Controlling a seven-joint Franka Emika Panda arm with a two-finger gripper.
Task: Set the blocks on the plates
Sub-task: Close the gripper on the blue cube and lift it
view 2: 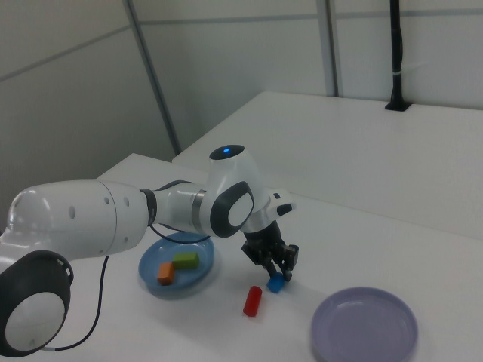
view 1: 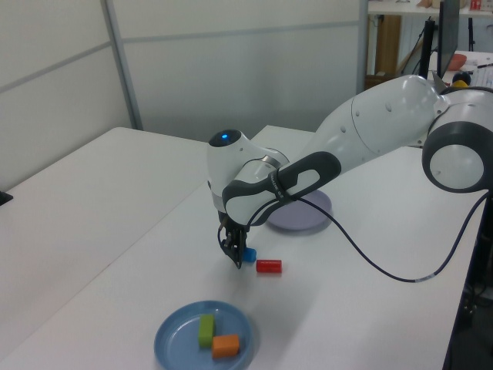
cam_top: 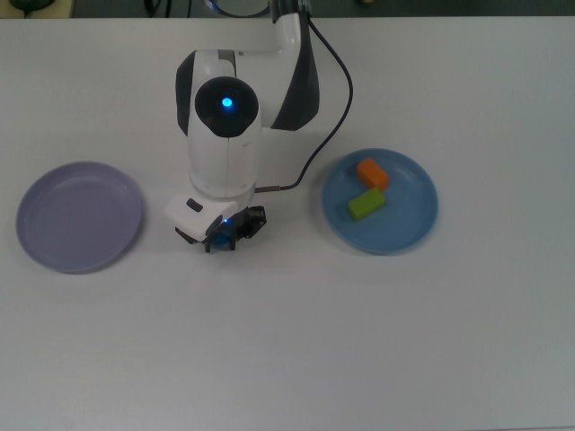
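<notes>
My gripper [cam_top: 225,239] is down at the table between the two plates, shut on the blue block [cam_top: 225,242]; the same block [view 2: 276,284] shows between the fingertips in the right view. Close beside it, the red cylinder [view 1: 269,267] lies on its side on the table; the arm hides it in the top view. An orange block [cam_top: 372,172] and a green block [cam_top: 366,204] rest on the blue plate [cam_top: 409,220] at the top view's right. At the top view's left, the lavender plate [cam_top: 79,216] holds nothing.
The arm's black cable [cam_top: 334,108] loops over the table behind the gripper, toward the blue plate. Wall panels and a vertical metal post [view 1: 122,63] stand behind the table in the left view.
</notes>
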